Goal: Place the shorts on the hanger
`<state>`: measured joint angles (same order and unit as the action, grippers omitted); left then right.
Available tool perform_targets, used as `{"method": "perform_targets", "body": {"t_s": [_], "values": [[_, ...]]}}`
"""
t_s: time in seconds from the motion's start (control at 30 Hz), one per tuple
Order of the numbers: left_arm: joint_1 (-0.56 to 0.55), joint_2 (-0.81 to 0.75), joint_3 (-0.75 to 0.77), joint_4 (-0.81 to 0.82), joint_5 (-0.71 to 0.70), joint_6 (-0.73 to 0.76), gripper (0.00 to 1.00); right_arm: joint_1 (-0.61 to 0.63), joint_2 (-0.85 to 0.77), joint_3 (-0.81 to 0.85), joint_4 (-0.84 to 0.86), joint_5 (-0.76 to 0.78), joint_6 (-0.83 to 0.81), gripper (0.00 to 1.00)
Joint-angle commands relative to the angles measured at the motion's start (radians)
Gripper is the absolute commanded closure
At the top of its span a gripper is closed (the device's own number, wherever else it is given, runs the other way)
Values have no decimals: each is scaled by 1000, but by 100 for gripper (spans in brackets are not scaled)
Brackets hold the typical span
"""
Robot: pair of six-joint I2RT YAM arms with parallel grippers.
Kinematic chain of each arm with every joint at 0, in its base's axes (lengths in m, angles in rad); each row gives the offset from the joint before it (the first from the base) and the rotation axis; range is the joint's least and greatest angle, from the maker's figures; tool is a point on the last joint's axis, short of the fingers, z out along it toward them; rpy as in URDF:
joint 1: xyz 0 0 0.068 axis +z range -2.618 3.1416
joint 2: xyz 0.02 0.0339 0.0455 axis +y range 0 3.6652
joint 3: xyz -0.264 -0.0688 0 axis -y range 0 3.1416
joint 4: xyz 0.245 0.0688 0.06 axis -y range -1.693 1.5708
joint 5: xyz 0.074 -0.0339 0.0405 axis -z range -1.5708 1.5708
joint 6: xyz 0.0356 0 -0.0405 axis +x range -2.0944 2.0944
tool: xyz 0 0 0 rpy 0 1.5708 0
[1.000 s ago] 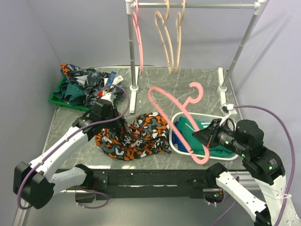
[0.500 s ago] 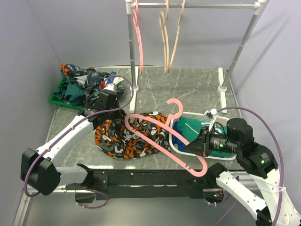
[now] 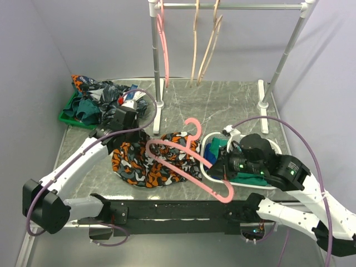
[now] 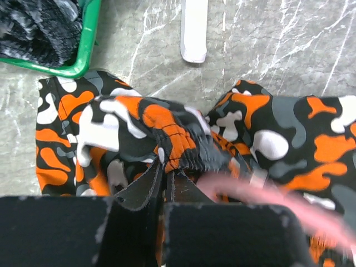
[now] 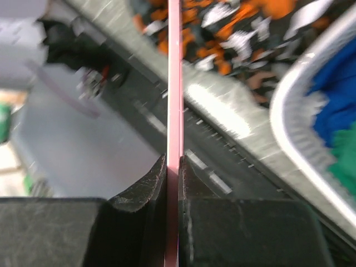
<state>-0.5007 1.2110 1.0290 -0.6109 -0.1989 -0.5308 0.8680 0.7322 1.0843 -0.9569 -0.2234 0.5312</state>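
The shorts (image 3: 146,165), orange, black, grey and white camouflage print, lie bunched on the table left of centre. My left gripper (image 3: 135,143) is shut on their gathered waistband (image 4: 178,153) at the heap's upper left. My right gripper (image 3: 220,169) is shut on the pink hanger (image 3: 179,162), which it holds tilted over the right part of the shorts, hook (image 3: 193,125) pointing away from me. In the right wrist view the hanger bar (image 5: 174,83) runs straight up between the jaws. In the left wrist view the hanger (image 4: 261,192) is a pink blur beside the fingers.
A green bin (image 3: 68,115) of dark clothes stands at the back left. A white basket (image 3: 268,187) holding blue and green clothes sits under my right arm. A rack at the back carries another pink hanger (image 3: 165,50) and beige hangers (image 3: 203,50).
My right arm has swung the pink hanger leftward and down until it lies over the shorts. My left gripper has closed on the shorts. The beige hangers on the rack are swinging.
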Motion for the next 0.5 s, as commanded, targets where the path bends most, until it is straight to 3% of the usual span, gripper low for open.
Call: {"method": "perform_targets", "body": {"t_s": [0.0, 0.2, 0.33, 0.47], "values": [[5, -85, 5, -32, 4, 37, 99, 14, 12, 77, 61, 222, -13, 100], [5, -137, -3, -79, 19, 58, 99, 14, 55, 65, 110, 226, -79, 100], [5, -169, -4, -99, 26, 69, 99, 45, 85, 68, 136, 119, -122, 100], [5, -174, 19, -105, 21, 71, 99, 204, 131, 55, 179, 96, -140, 100]]}}
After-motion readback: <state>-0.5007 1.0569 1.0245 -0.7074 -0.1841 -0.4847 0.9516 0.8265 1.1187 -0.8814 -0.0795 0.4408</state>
